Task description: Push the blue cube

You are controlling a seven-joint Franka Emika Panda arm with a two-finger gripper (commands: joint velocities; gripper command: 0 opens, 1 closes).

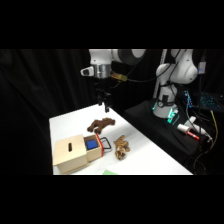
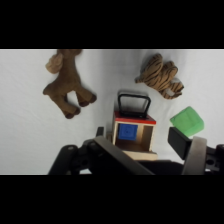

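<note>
The blue cube point(image 2: 127, 132) sits inside a red-rimmed open compartment at the end of a tan wooden box point(image 2: 145, 149), behind a black handle point(image 2: 133, 102). In the side view the blue cube point(image 1: 92, 144) shows at the right end of the tan box point(image 1: 72, 154), near the table's front left. My gripper point(image 1: 105, 105) hangs well above the table's far part, behind the box and clear of it. In the wrist view the gripper point(image 2: 139, 136) is open, its fingers apart on either side of the box far below, with nothing held.
A brown plush animal point(image 1: 101, 124) lies between the gripper and the box. A striped plush point(image 1: 120, 147) lies right of the box. A green block point(image 2: 187, 120) rests near the striped plush point(image 2: 159, 75). The white table's edge point(image 1: 150, 137) runs along the right.
</note>
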